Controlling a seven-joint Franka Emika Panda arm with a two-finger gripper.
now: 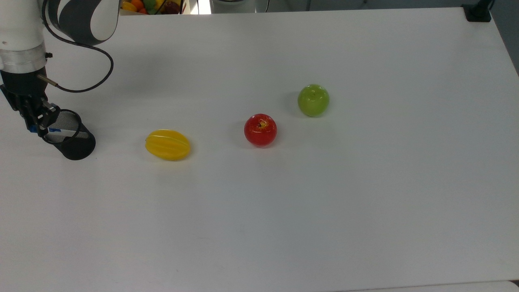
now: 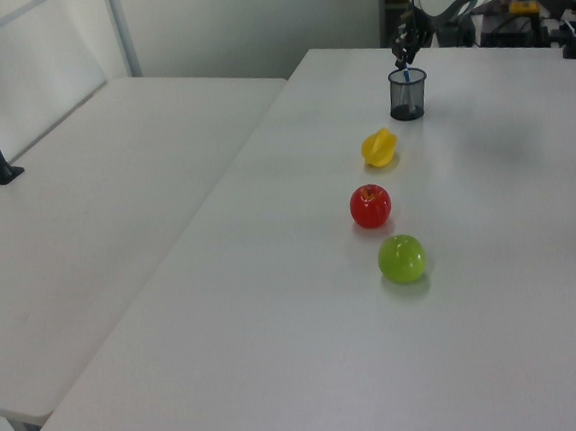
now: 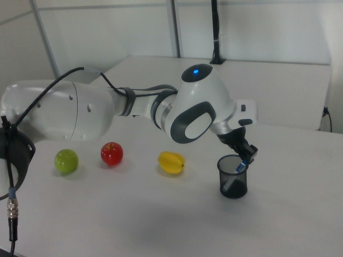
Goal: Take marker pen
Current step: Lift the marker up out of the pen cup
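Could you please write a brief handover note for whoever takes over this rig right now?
Gripper: at the rim of the black mesh cup, jaws closing on the blue cap end of the marker pen.
Marker pen: tilted, lower part inside the cup.
Also on the white table: yellow fruit, red apple and green apple, well apart from the cup.
Done: gripper brought to the pen.
Left: finish grasping the pen, then lift it fully out of the cup, probably straight up so the cup is not tipped.
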